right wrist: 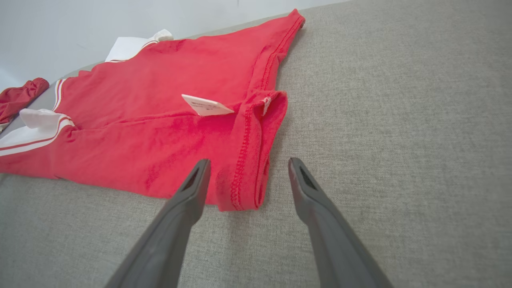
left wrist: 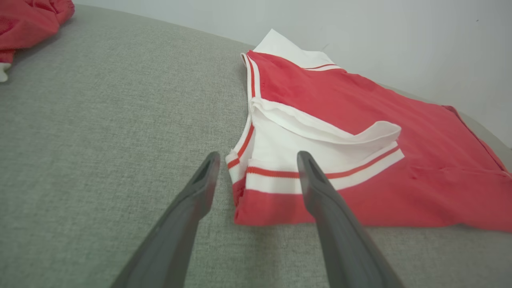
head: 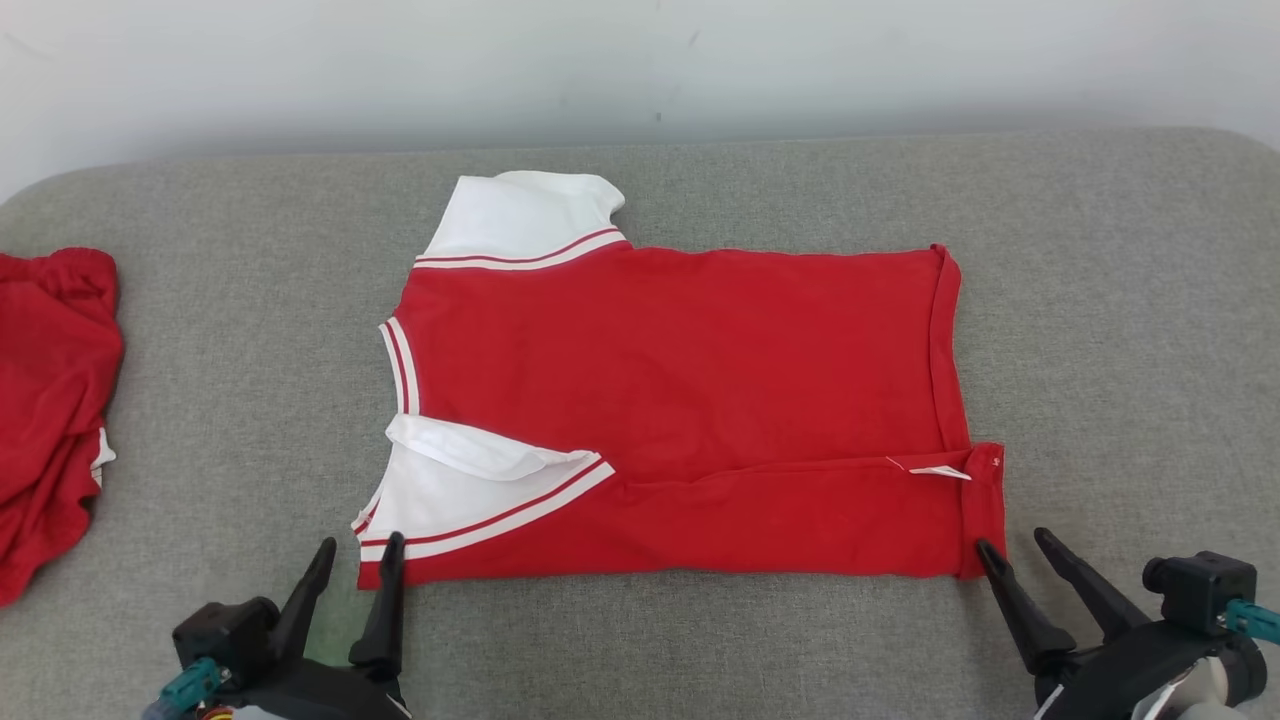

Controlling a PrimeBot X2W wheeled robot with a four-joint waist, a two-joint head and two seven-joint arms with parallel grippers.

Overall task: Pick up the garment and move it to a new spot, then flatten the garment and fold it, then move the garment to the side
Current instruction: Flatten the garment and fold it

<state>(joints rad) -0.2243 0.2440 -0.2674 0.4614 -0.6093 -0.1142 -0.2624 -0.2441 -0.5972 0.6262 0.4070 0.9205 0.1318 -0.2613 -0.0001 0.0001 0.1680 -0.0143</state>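
Observation:
The garment [head: 680, 400] is a red shirt with white, red-striped sleeves, lying flat on the grey padded surface with its near long edge folded over. The shirt [left wrist: 360, 132] and its white care label [right wrist: 206, 106] show in the wrist views too. My left gripper [head: 358, 550] stands open at the near left corner, by the white sleeve [left wrist: 288, 156], with the corner loose between its fingers. My right gripper [head: 1015, 545] stands open at the near right corner, straddling the hem [right wrist: 248, 172] without holding it.
A second red garment [head: 50, 400] lies bunched at the left edge of the grey surface [head: 1120, 350]. A pale wall [head: 640, 60] rises behind the surface's far edge. Bare grey padding lies to the right of the shirt and along the near edge.

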